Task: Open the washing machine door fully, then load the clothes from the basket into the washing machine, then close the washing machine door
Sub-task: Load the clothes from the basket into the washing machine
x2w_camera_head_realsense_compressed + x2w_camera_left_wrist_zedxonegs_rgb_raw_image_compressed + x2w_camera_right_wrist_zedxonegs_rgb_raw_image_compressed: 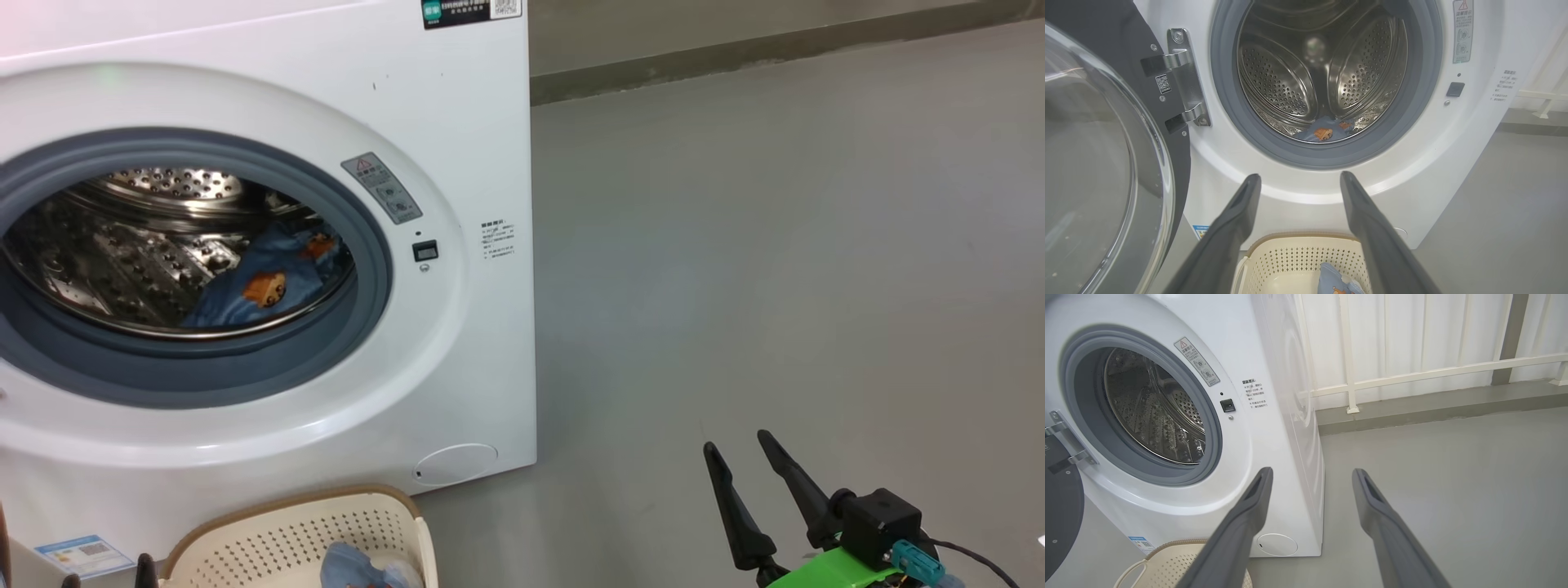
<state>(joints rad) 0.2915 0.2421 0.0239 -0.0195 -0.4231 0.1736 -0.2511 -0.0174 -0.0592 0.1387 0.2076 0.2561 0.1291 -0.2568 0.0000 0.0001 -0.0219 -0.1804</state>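
Head view: the washing machine (457, 163) stands left, its drum (122, 245) mouth unobstructed; bare grey floor (775, 245) runs open to its right. The washing machine door (1098, 155) hangs swung wide on the hinge side. The basket (286, 498) sits on the floor just before the machine. Of the clothes (261, 286), one piece lies in the drum and a second garment (351, 567) in the basket. The left pincer (1300, 176), above the basket, and the right pincer (736, 441), over bare floor, are both spread and empty.
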